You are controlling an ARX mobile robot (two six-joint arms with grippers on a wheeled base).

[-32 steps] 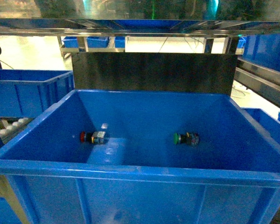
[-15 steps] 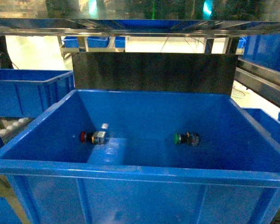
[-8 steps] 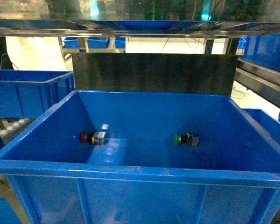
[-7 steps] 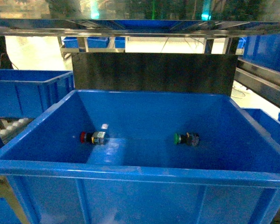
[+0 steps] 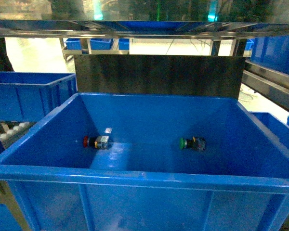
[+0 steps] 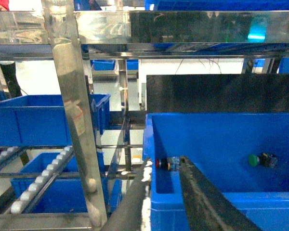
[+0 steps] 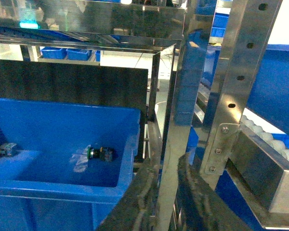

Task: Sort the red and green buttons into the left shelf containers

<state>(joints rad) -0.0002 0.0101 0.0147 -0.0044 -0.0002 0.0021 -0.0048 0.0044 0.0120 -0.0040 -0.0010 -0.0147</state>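
Two dark grippers, left (image 6: 163, 192) and right (image 7: 164, 185), fingers parted and empty, are held low-frame outside the large blue plastic bin (image 5: 149, 177), whose floor carries red-capped button (image 5: 96, 141) centre-left and green-capped button (image 5: 192, 143) centre-right, apart, presumably awaiting pickup.

Well-lit, mostly sharp views; bright backlight behind the shelves, glare on steel

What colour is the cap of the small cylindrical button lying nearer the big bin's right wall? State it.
Green cap on the dark-bodied button, clearest in the head view.
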